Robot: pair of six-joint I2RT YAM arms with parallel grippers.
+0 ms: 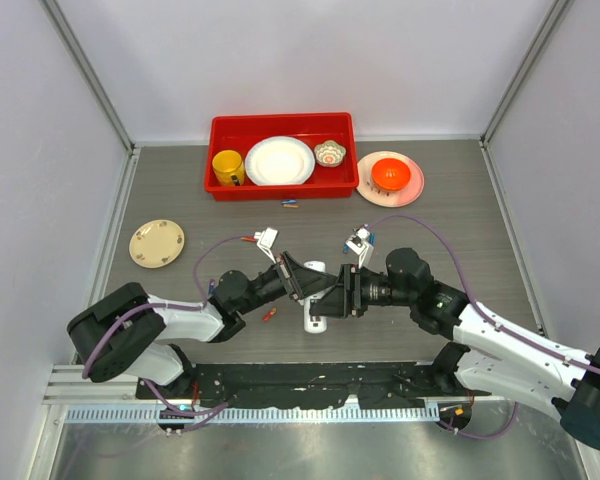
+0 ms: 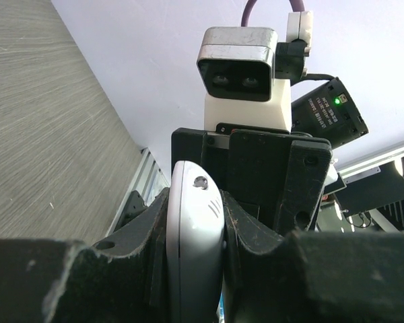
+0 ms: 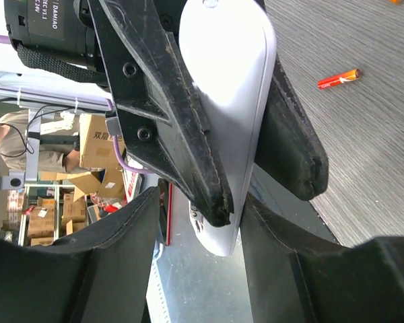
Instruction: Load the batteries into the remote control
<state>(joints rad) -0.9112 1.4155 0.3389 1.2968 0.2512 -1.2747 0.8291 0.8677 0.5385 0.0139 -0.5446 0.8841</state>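
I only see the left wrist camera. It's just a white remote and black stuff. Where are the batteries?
Observer: One red-and-orange battery lies on the table, right beside the left arm.
Operator: Any more?
Observer: Yes, a few small batteries lie just in front of a red tray at the far side.
Operator: What's the black stuff facing me?
Observer: That's the right gripper, with its jaws apart around the tip of the remote control.
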